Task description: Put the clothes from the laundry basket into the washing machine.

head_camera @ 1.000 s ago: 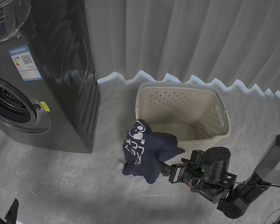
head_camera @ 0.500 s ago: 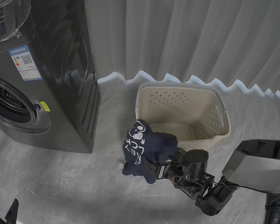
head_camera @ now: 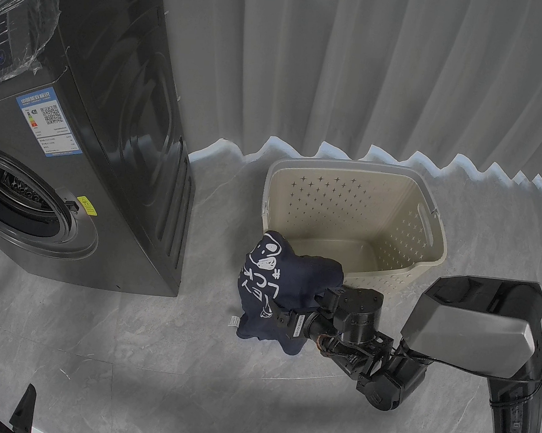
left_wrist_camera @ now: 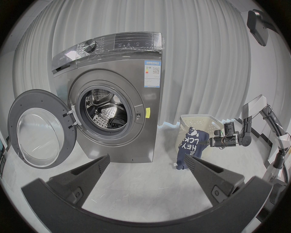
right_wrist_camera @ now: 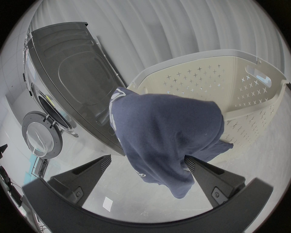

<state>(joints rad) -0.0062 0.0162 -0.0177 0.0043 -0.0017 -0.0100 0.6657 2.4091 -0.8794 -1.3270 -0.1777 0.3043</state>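
The right gripper [right_wrist_camera: 146,158] is held open, its fingers spread around a fold of the navy blue T-shirt with white print [head_camera: 290,278], which is draped over the near-left corner of the cream perforated plastic laundry basket [head_camera: 435,241]. Left of the basket, the dark grey washing machine [head_camera: 99,168] is seen open-doored. Farther left, the left gripper [head_camera: 6,374] is held open.
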